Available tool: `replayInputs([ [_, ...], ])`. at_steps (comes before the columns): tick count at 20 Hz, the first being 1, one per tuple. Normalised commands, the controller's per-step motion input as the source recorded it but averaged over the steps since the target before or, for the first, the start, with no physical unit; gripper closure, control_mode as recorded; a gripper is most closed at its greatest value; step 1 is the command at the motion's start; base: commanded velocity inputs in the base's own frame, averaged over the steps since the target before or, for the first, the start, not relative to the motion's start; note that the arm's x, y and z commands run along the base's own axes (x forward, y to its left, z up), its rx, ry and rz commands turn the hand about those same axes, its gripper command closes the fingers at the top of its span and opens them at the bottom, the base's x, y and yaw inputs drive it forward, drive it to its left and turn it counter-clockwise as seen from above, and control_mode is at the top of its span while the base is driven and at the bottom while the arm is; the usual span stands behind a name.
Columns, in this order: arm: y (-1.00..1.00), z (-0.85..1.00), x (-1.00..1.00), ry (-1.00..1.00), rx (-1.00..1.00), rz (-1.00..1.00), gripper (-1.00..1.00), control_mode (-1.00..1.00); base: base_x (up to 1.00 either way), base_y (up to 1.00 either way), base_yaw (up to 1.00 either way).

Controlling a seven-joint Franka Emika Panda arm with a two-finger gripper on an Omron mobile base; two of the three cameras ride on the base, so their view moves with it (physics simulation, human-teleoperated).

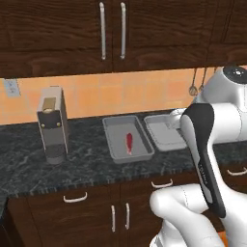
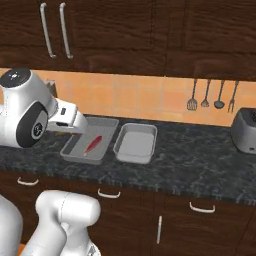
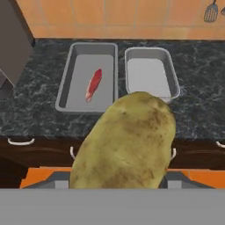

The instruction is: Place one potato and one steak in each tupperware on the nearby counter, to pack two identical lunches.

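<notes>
In the hand view a yellow-brown potato [image 3: 125,143] sat large and nearest the camera at about 6 o'clock, gripped between the gripper [image 3: 119,179] fingers, which stood fairly wide apart around it. Beyond it on the black speckled counter [image 3: 197,99], the darker tupperware [image 3: 65,90] lay at 11 o'clock with the red steak [image 3: 93,84] flat inside it, and the lighter tupperware [image 3: 172,72] sat just beside it at 1 o'clock. Farther off stood the coffee machine [image 1: 52,124], against the orange tiled wall [image 2: 145,97] where utensils [image 2: 212,95] hung.
</notes>
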Motion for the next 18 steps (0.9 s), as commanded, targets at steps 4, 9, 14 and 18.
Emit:
replayInputs([
  [4, 0.00, 0.00, 0.00, 0.00, 0.00, 0.00, 1.00, 1.00, 0.06, 1.00, 0.00],
  [9, 0.06, -0.12, 0.13, 0.00, -0.17, -0.03, 1.00, -1.00, 0.05, 0.47, -0.02],
  [14, -0.51, -0.40, 0.64, 0.03, -0.07, -0.01, 1.00, -1.00, 0.00, 0.00, 0.00],
  [18, -0.92, -0.41, 0.93, 0.07, 0.01, 0.02, 1.00, -1.00, 0.00, 0.00, 0.00],
])
